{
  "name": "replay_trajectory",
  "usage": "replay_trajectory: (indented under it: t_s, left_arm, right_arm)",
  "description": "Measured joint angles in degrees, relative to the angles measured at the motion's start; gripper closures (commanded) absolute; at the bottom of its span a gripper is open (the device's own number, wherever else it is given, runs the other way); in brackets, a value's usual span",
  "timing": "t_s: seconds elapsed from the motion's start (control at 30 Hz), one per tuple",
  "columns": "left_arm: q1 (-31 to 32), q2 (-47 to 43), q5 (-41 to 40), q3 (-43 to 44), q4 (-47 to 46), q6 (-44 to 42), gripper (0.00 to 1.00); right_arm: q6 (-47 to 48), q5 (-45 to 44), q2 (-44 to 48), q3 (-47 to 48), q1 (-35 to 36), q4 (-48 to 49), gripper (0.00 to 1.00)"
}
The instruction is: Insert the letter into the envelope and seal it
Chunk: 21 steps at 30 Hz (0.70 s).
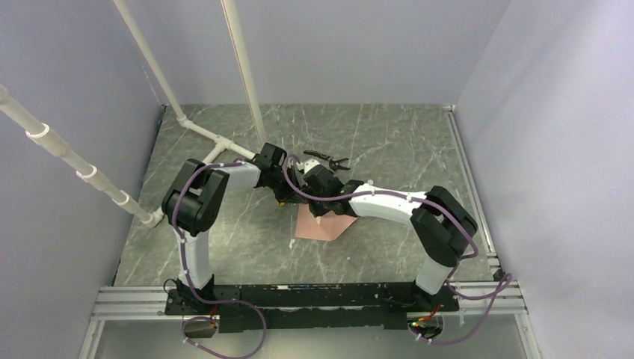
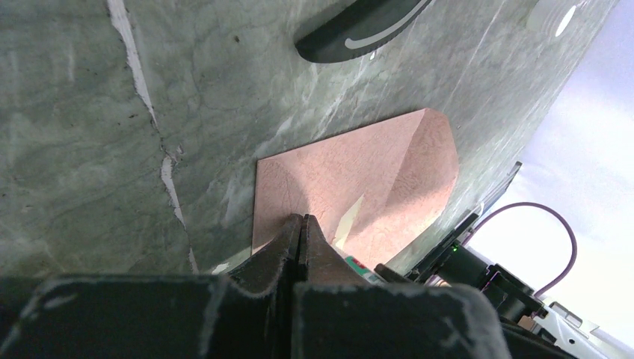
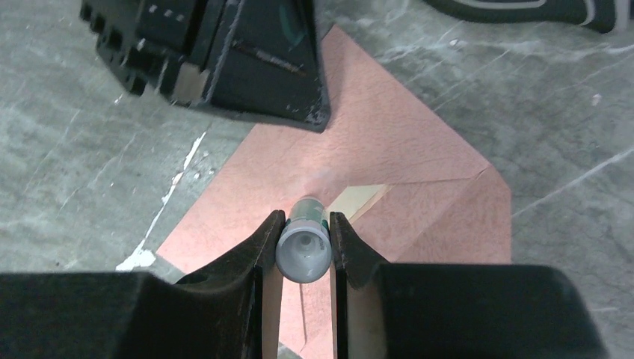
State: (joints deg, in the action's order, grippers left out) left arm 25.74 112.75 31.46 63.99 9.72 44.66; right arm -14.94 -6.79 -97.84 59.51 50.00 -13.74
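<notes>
I have envelope (image 1: 323, 227) flat on table (image 1: 374, 134), mid-scene, pointed end to right. Left gripper (image 2: 301, 221): jaws pressed together, nothing between them, tips down on envelope's edge. Right gripper (image 3: 304, 224) clamps glue stick (image 3: 304, 250), stick tilted, its nose touching envelope by flap fold. Pale tan sliver (image 3: 359, 200) shows at fold; can't tell if it's letter. Black-handled tool (image 1: 327, 159) lies far side, apart from envelope.

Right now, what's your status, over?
Left pincer shut, tips on envelope. Right pincer shut on white tube over it. Black-handled tool lies beyond, not touching.
</notes>
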Motion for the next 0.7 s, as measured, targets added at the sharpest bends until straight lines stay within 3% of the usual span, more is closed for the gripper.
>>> replay_trajectory:
  t_s: [0.43, 0.7]
  left_arm:
    - [0.0, 0.0, -0.2, 0.6, 0.9, -0.9, 0.98]
    - [-0.1, 0.0, -1.2, 1.6, 2.2, -2.1, 0.97]
  right_arm:
    - [0.5, -0.2, -1.5, 3.1, -1.7, -0.9, 1.0]
    - [-3.1, 8.5, 8.3, 2.5, -9.9, -2.5, 1.0]
